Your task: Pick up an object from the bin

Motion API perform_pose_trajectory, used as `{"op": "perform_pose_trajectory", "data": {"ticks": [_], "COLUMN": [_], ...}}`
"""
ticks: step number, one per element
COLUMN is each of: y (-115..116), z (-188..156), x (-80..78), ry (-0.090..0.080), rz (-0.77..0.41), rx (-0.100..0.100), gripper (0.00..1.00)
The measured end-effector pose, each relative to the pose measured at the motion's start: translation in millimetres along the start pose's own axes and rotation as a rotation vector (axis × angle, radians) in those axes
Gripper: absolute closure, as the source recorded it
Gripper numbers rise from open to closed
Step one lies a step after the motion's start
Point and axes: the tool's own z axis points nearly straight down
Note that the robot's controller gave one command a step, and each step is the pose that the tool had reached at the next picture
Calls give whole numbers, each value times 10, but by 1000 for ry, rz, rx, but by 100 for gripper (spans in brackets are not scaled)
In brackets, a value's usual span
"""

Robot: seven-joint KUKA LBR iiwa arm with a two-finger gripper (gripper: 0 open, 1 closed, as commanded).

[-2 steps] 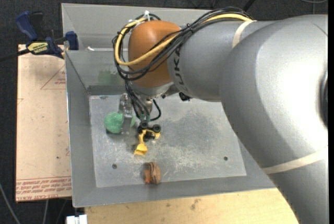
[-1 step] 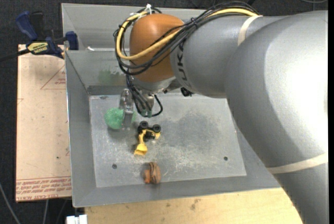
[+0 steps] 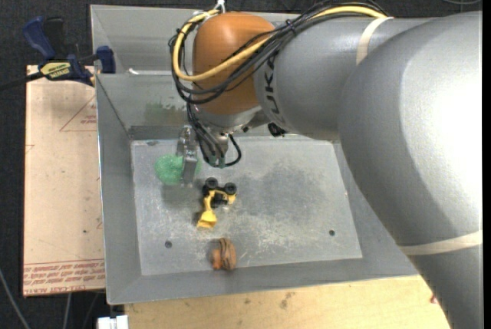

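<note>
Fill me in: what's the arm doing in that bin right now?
The gripper is low over the left of the bin floor, close beside a green lump. A yellow-and-black toy lies just beside it toward the front, and a brown rounded thing lies nearer the front wall. Nothing looks lifted yet.

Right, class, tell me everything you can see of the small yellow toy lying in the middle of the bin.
The yellow toy is small and looks like plastic, with black parts, perhaps wheels, at its upper end. It lies flat on the grey bin floor, slightly slanted, near the middle, touching only the floor as far as shows. The claw hangs just up-left of it; a green lump lies further left and a brown lump below, both apart.
</note>
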Motion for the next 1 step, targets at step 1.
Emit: {"op": "perform_pose_trajectory", "data": {"ticks": [1], "y": [2], "z": [-138], "x": [-5], "ry": [-3], "rz": [0], "rx": [-1], "gripper": [100]}}
